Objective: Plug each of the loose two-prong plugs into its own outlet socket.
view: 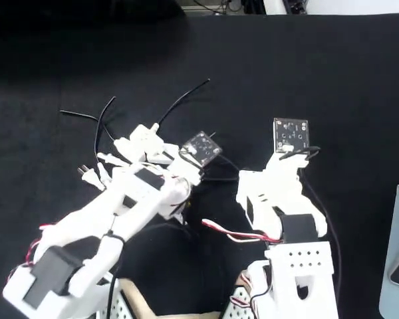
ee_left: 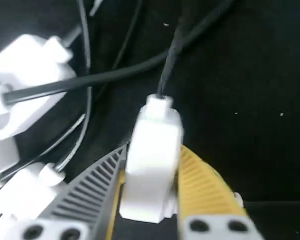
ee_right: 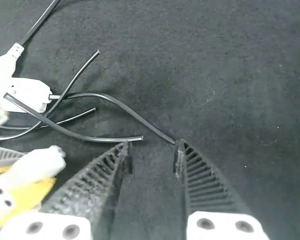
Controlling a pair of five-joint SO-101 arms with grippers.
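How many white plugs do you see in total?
3. The first plug is clamped in the left gripper; a second plug and a third plug lie beside it among cables. Others may be hidden.

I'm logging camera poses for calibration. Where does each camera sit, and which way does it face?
High view: fixed above the black table, looking down; shows left arm and right arm.
Left wrist view: on the left wrist, looking along the left gripper, shut on a white plug.
Right wrist view: on the right wrist, looking along the open right gripper at black cords.
Shared: both wrist views show that plug and the left gripper's yellow finger.
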